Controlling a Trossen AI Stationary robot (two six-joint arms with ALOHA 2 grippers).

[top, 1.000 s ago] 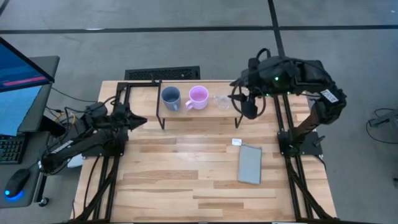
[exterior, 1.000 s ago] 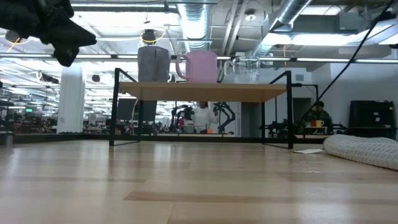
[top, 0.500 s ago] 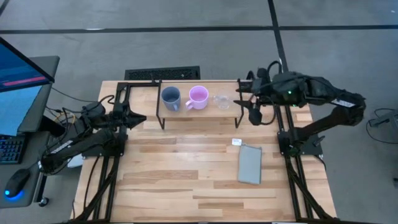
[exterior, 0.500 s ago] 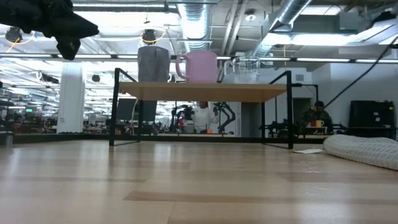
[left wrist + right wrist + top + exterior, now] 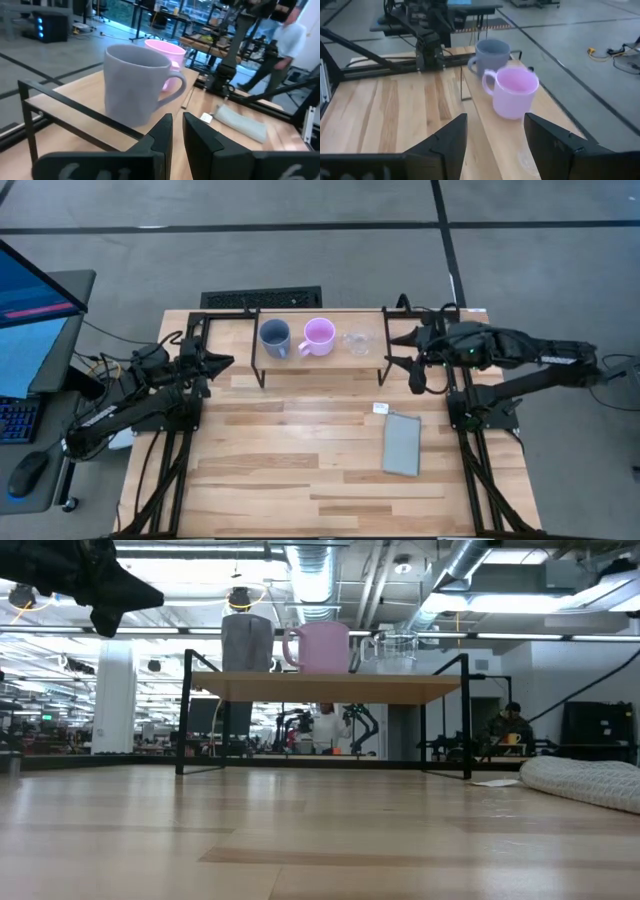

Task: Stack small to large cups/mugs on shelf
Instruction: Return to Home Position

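Note:
Three cups stand upright in a row on the shelf (image 5: 310,362) at the table's far side: a blue-grey mug (image 5: 272,337) on the left, a pink mug (image 5: 318,336) in the middle, and a clear glass cup (image 5: 356,342) on the right. My left gripper (image 5: 224,362) is shut and hovers off the shelf's left end, level with the blue-grey mug (image 5: 137,82). My right gripper (image 5: 392,350) is open and hangs off the shelf's right end, facing the pink mug (image 5: 512,92). Nothing lies between its fingers.
A flat grey pad (image 5: 402,443) lies on the tabletop at the right, with a small white tag (image 5: 380,408) just beyond it. The shelf's black legs (image 5: 186,710) stand on the table. The middle and near part of the table is bare wood.
My right gripper has come down from above the shelf's right end to hang beside it, tipping closer to level, while its arm has stretched out toward the table's right edge. My left gripper has turned a little in place. The three cups have not moved.

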